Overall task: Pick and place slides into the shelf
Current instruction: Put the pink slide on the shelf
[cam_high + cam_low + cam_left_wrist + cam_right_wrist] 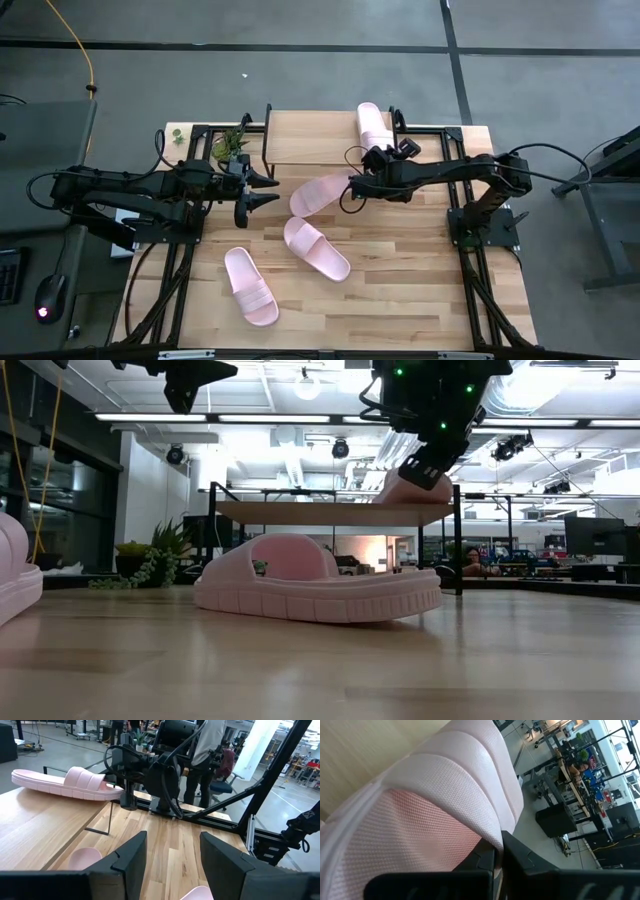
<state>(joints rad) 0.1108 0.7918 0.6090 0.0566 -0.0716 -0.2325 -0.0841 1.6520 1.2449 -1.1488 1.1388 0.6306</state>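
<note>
Near table edge: two pink slides (250,285) (316,248) lie loose on the tabletop (400,300), untouched.
Mid table: third slide (318,193) rests in front of the shelf (300,148); left gripper (262,189) hovers beside it, fingers parted, holding nothing.
Shelf, far side: fourth slide (373,125) lies on the top board; right gripper (362,184) has its fingers pinched tight on a ribbed strap (455,785).
Step advice: probably settle the sole flat and square on the board before letting go.
</note>
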